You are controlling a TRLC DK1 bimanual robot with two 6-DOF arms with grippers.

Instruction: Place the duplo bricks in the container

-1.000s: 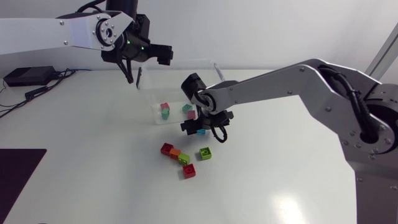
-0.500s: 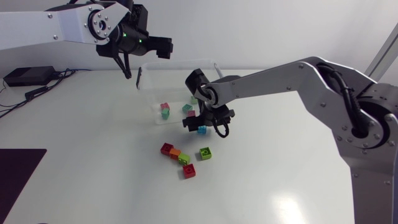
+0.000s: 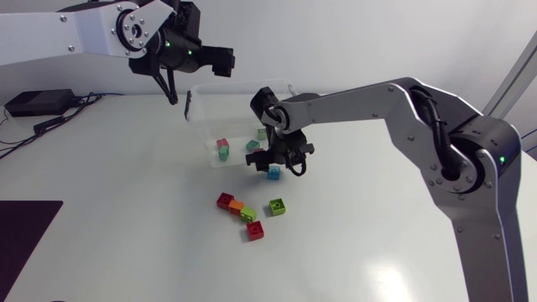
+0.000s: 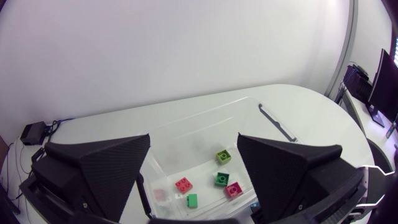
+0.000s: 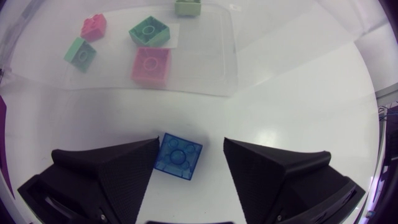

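Right wrist view: blue brick (image 5: 179,155) is framed by the spread right hand (image 5: 191,150), near the container (image 5: 234,62) wall, bare desk (image 5: 280,106) between them.

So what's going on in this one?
The right pincer straddles a blue brick just outside the clear container. It is open: the brick is against one finger and clear of the other. The left pincer hangs open above the container, which already holds several bricks. Five more bricks lie loose on the table.
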